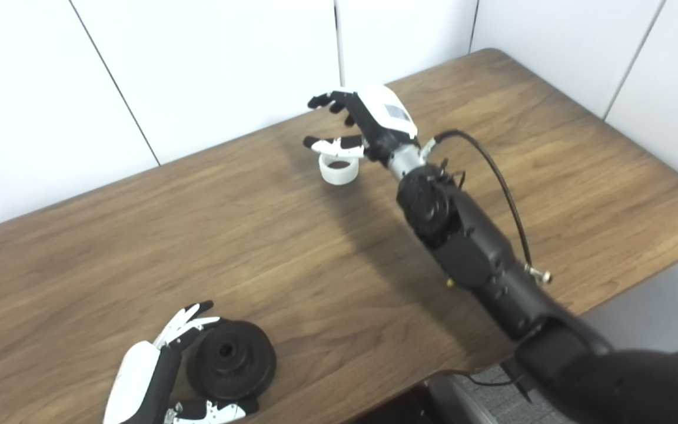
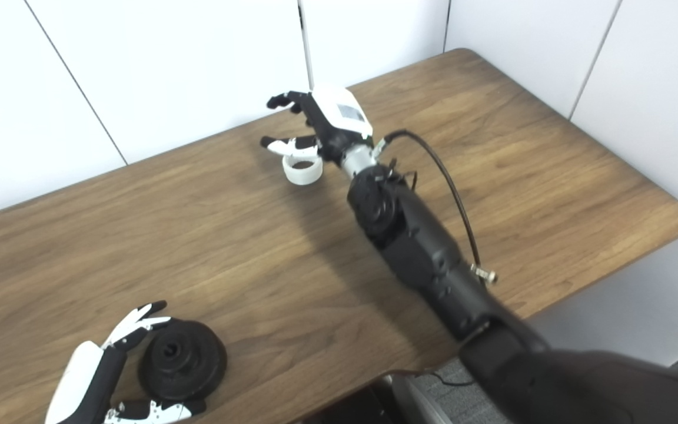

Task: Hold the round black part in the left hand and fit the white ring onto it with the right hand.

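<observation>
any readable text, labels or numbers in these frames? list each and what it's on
No text can be read in either view.
Right hand: a small grey rectangular patch on its white back could be a label or screen; too small and blurred to read.
Left hand: no marking visible.
Small white plastic ring: plain.
Round black part with a centre hole: no lettering visible.
Brown wooden table and white wall panels: no signs.

Round black part [image 1: 231, 359]: a disc with a raised central hub and a small centre hole, held in the left hand near the table's front edge, hub upward. White ring [image 1: 338, 168]: a short, open cylinder standing on its rim on the tabletop toward the far side, opening upward. The two pieces are well apart, unassembled.
</observation>
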Controlling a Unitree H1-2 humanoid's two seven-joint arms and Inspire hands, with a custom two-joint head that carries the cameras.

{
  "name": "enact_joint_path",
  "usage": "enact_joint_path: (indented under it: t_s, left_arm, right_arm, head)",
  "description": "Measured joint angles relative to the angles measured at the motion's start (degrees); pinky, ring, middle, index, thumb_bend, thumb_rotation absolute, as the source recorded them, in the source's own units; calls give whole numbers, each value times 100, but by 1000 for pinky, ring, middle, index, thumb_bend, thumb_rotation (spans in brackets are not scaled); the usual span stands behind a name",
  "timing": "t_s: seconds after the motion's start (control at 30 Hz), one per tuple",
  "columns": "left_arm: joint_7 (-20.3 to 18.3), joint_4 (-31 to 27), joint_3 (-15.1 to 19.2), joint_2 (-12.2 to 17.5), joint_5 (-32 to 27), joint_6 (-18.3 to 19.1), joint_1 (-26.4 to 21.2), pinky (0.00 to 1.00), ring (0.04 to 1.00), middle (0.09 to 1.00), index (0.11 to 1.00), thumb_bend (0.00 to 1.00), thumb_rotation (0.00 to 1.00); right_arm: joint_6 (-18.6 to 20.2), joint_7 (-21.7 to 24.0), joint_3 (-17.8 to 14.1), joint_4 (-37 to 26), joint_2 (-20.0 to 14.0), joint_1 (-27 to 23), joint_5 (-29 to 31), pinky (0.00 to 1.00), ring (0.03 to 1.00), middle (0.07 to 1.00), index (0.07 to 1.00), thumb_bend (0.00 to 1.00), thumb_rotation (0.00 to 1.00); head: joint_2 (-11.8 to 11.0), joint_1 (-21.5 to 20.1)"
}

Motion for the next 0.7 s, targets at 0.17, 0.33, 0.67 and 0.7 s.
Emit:
enact_joint_path:
  t_s: [0.17, 0.33, 0.67, 0.7]
  left_arm:
    - [1, -1, 9, -2, 9, 1, 6, 890, 942, 908, 594, 823, 203]
    - [-8, -7, 7, -3, 29, 3, 13, 893, 946, 908, 595, 832, 205]
    - [-141, -125, -18, -17, 292, 217, 2, 944, 984, 922, 620, 881, 229]
    - [-169, -132, -27, -19, 342, 246, -5, 945, 987, 924, 624, 885, 234]
  right_arm:
    - [-75, 154, 224, 408, -251, -227, -32, 694, 840, 852, 750, 576, 448]
    - [-77, 583, 523, 782, -489, -409, -89, 837, 924, 915, 800, 615, 584]
    - [-64, 844, 629, 898, -700, -438, -177, 940, 938, 922, 805, 668, 658]
    - [-64, 847, 631, 878, -700, -425, -175, 943, 943, 927, 810, 675, 673]
  head:
    - [35, 35]
    - [62, 88]
    - [88, 167]
    - [79, 176]
